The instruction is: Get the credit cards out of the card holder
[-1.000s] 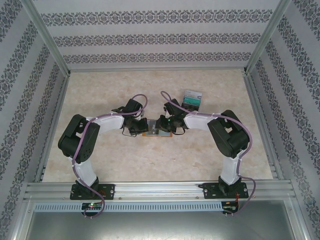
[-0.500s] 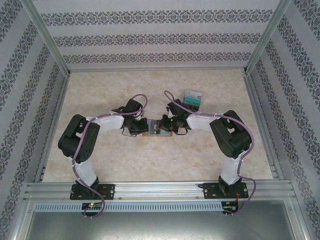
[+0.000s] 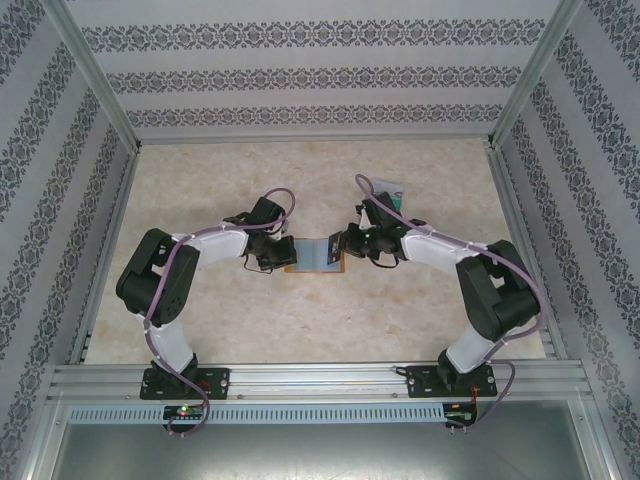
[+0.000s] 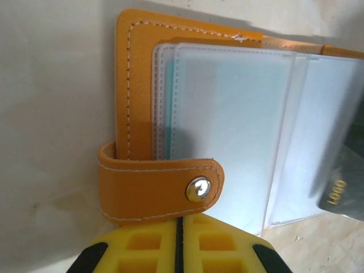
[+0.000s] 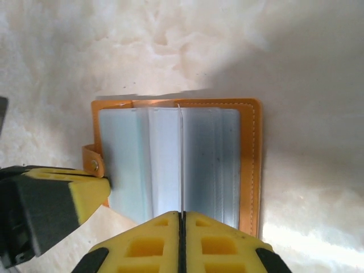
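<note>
Left wrist: left jaws shut, tips at strap (image 4: 153, 187) of open card holder (image 4: 128, 85), counter (image 4: 51, 114) centre, probably pinning it; right jaws clamp edge-on credit card (image 4: 344, 190), apparently to extract.

In the left wrist view the right edge is cutting off the card holder (image 4: 133, 85) and a dark card (image 4: 341, 190), whose gold lettering is reading "LOGO". Frosted sleeves (image 4: 227, 114) are veiling a teal credit card (image 4: 169, 108). A thin sheet (image 5: 180, 159) is showing only edge-on, running into the closed right gripper (image 5: 181, 215); whether it is a card or a sleeve is unclear. The right arm (image 3: 440, 255) is hiding most of the clear box (image 3: 388, 186).
</note>
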Robot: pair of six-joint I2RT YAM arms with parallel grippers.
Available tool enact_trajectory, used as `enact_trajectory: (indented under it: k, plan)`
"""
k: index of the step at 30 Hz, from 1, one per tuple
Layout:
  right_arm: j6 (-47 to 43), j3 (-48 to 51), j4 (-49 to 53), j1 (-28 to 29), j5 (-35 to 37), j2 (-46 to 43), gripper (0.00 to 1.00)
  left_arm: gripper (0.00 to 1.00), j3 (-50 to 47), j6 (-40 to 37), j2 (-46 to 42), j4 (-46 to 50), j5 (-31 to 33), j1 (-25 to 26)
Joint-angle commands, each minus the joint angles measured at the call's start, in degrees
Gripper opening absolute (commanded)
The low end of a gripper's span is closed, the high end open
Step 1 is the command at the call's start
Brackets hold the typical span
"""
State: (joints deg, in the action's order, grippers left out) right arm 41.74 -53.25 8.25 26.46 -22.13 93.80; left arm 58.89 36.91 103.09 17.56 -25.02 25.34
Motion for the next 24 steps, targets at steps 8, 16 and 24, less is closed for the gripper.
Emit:
enact_trajectory:
  k: [8, 16, 24]
  plan:
    - [-22.2, -10.6, 20.4, 3.2, 17.9, -10.1, 0.00, 0.52, 3.8, -5.8, -11.0, 7.4, -2.5, -1.2]
    - [-46.5, -14.6, 25.5, 4.3, 28.6, -13.3, 0.00, 0.95, 2.7, -8.5, -21.1, 9.6, -5.1, -1.6]
    - [-66.0, -19.5, 29.6, 3.6, 34.9, -10.0, 0.00, 1.00, 0.0, -8.5, -27.4, 9.2, -3.4, -1.6]
